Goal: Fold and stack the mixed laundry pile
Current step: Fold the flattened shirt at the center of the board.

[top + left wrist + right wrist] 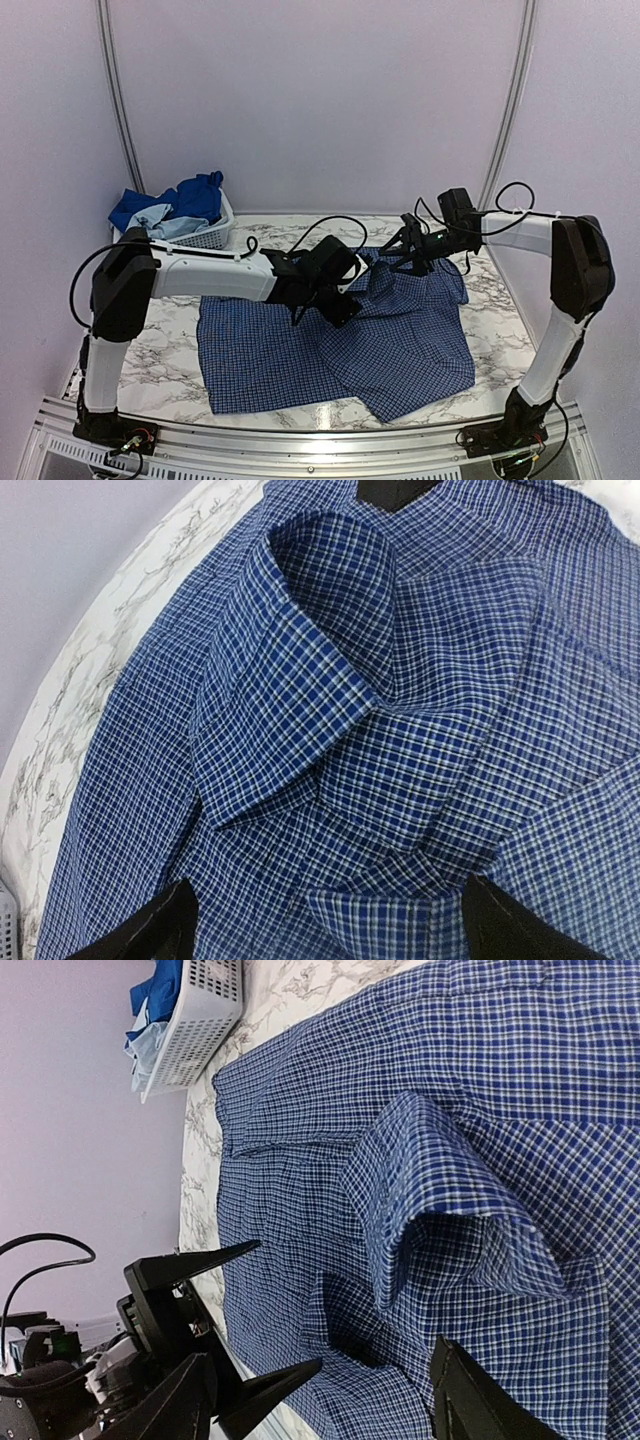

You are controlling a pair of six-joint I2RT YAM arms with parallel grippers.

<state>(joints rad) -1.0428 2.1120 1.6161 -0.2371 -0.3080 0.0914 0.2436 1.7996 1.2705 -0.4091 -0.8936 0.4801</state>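
Note:
The navy small-check shirt (340, 345) lies spread on the marble table, with its collar (300, 680) bunched up toward the back. My left gripper (338, 298) hovers just over the collar area, its jaws wide open and the fabric (400, 780) lying below them. My right gripper (402, 256) faces it from the right, open, low over a raised fold (450, 1220) of the same shirt. The left gripper's fingers (270, 1385) show apart in the right wrist view. Royal blue clothes (190, 198) and a pale blue piece (165, 222) sit in the basket.
The white slatted basket (210, 238) stands at the back left of the table (160, 345). Pale walls close in the back and sides. Cables loop off both forearms. The table's near edge is a metal rail (320, 440).

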